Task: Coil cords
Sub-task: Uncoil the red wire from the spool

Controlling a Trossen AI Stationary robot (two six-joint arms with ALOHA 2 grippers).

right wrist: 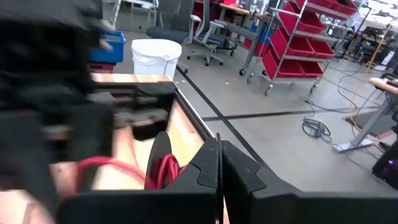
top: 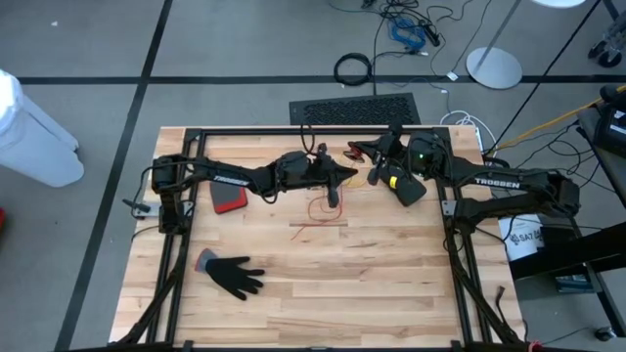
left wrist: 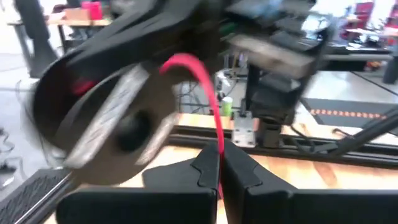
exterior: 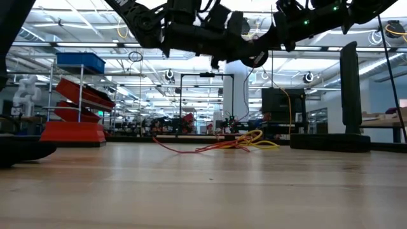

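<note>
High view: both arms met over the far middle of the wooden table (top: pixel 323 284), pretty much nose to nose.
Left gripper (left wrist: pixel 219 167): fingers pressed together, pinching the red cord (left wrist: pixel 211 99) right between the tips; the cord arced up and away from them in the left wrist view.
Right gripper (right wrist: pixel 219 163): fingers pressed flat together, a dark disc-shaped cord holder held between the tips; red cord loops sat just beside and below them in the right wrist view.
Red cord on the table: a thin loose run (top: pixel 321 207) trailed from under the left gripper down onto the wood, with a straight bit lying flat nearer the middle.
Yellow-orange cord (exterior: pixel 257 138): lay in a messy pile touching the red one, far across the table in the low view.
Black glove (top: pixel 233 275): flat on the near left part of the table, well apart from the cords.
Red flat object (top: pixel 228 199): beside the left arm; couldn't tell what it was.
Containers: white bin (right wrist: pixel 156 56) on the floor beyond the table, contents not visible.
</note>
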